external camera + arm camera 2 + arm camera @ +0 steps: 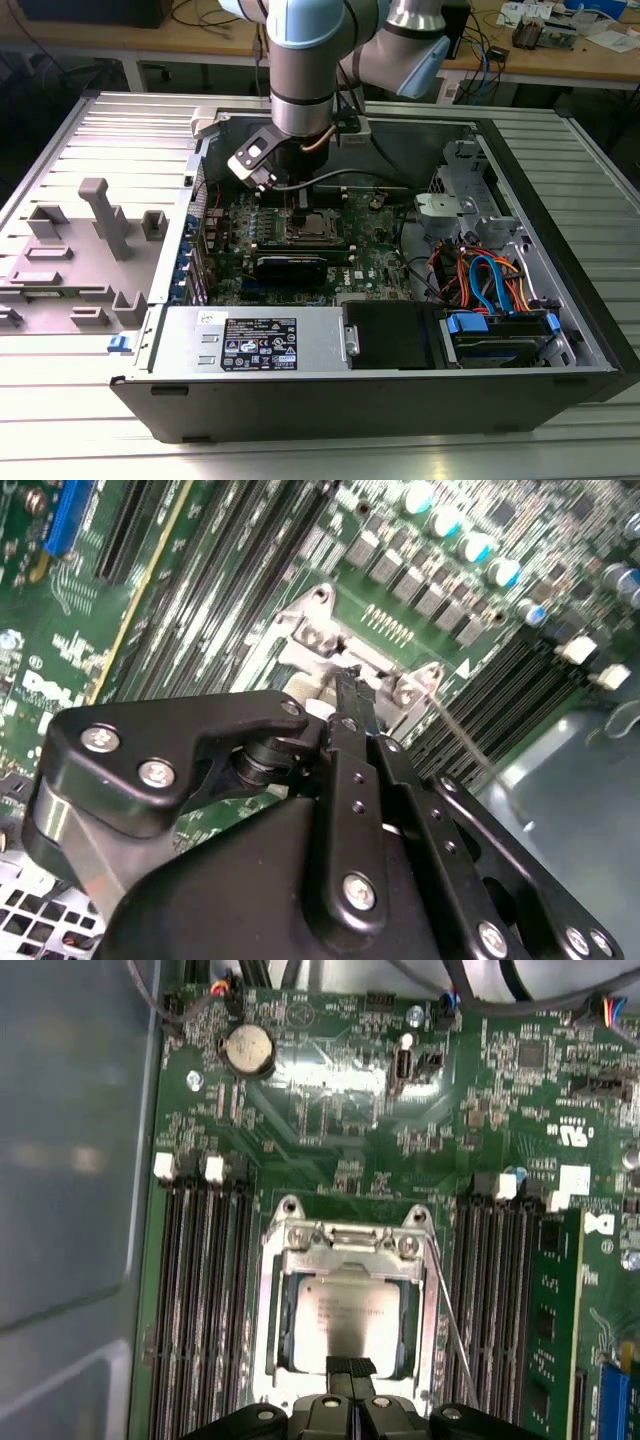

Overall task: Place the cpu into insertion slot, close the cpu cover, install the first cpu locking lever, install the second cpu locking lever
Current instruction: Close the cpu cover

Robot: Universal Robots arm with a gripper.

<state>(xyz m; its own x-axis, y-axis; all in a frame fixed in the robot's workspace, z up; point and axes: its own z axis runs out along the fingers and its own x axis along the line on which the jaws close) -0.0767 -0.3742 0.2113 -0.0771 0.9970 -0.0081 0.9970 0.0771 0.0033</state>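
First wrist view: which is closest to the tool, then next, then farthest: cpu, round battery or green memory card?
1. cpu, right at the tool.
2. memory card, upright, off to the cpu's side.
3. battery, far past the cpu, near the board's edge.

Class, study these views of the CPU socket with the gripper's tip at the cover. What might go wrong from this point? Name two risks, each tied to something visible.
1. The gripper, jaws together, sits at the edge of the cover, right over the cpu. A slip might scrape the chip or press it unevenly.
2. The thin lever beside the cover splays outward and seems unlatched, so the cover may not be clamped and might lift.
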